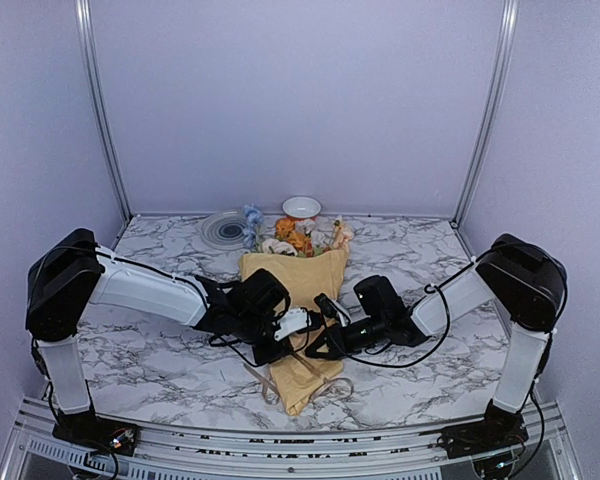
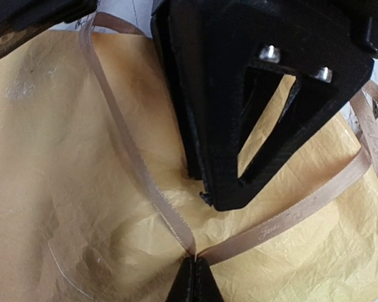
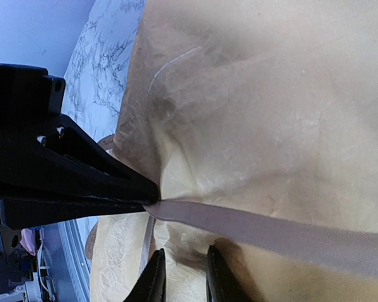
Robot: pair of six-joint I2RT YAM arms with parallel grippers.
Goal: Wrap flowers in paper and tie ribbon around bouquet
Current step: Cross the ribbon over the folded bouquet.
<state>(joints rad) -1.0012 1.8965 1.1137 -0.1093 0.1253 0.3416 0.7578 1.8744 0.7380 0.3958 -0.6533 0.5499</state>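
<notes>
Bouquet [image 1: 298, 282] lies flat mid-table [image 1: 460, 350], long axis near-to-far: narrow tip toward the arm bases, flowers [image 1: 295, 238] at the wide end toward the back wall. Ribbon [image 2: 129, 154] crosses the tan paper [image 2: 63, 189] in two strands meeting in the left pincer [image 2: 192, 280], which is clamped on it. Right pincer [image 3: 184, 267] is just beside, jaws narrowly apart over the paper; its body blocks much of the left wrist view. Beyond the flowers: white bowl [image 1: 301, 206], grey ridged disc [image 1: 223, 230].
</notes>
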